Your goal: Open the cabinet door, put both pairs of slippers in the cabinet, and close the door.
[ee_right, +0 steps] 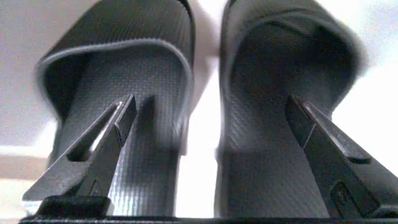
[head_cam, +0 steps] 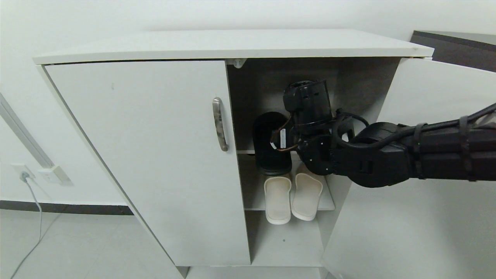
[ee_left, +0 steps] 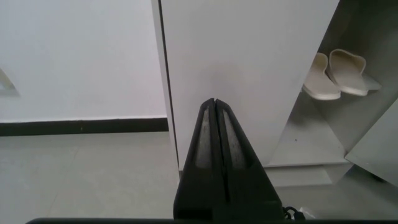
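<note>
- Fingers of the right gripper (ee_right: 210, 102) stood wide apart and held nothing. One tip was over each of the two black ribbed rubber slippers (ee_right: 124, 93), which lay side by side. Whether the tips touched them could not be told.
- In the head view, the arm's wrist hid that gripper and one slipper. The other black slipper (head_cam: 271, 143) overhung the upper shelf's front edge inside the white wooden cabinet (head_cam: 232, 42).
- The pair of cream slip-on slippers (head_cam: 292, 195) lay at six o'clock of it on the lower shelf (head_cam: 250, 193). Their near ends jutted past the edge, and one far end was partly behind the arm.
- The left gripper (ee_left: 214, 102) was pressed together on nothing, outside the cabinet before the closed left door (ee_left: 249, 62).
- That door, with its curved metal handle (head_cam: 219, 124), stood at nine o'clock of the opening. The open right door (head_cam: 418, 155) stood at three o'clock, cut off by the frame.
- A small white tag (head_cam: 282, 138) on the wrist cable bore print too small to read.
</note>
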### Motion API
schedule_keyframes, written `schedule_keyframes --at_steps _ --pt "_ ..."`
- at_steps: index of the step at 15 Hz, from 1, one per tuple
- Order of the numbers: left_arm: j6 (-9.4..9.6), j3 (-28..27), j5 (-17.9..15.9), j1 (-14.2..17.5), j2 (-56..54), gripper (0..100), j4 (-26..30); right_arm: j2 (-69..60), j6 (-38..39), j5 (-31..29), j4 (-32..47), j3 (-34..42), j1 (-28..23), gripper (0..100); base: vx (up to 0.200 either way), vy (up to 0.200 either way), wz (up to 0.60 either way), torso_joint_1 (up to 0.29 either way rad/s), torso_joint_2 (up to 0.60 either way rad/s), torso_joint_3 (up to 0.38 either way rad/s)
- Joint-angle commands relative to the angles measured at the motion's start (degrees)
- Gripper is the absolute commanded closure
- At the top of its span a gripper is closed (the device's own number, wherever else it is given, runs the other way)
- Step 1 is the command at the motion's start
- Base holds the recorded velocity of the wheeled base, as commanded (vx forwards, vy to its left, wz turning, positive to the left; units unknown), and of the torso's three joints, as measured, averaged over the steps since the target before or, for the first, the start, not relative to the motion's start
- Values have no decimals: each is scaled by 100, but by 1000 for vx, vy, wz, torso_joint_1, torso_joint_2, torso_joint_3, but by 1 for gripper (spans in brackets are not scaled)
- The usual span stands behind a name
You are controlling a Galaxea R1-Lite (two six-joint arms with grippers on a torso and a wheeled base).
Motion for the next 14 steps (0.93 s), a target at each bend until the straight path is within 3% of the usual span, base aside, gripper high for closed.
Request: schedule_keyframes --at_steps 1,6,11,12,14 --pt "2 2 -2 1 7 100 -1 -286 8 2 -70 204 46 0 0 0 0 0 0 0" --pt "2 2 -2 1 7 100 -1 -1068 175 204 -272 1303 327 0 0 0 0 0 0 0" --pt "11 -6 -2 1 7 100 -1 -2396 140 986 -1617 3649 969 0 0 0 0 0 0 0" --pt "11 2 -11 1 7 100 -1 -2448 131 995 -1827 3843 1004 100 0 0 0 0 0 0" --pt "11 -6 -11 1 7 100 -1 -2483 96 977 -2118 4071 1039 100 0 0 0 0 0 0"
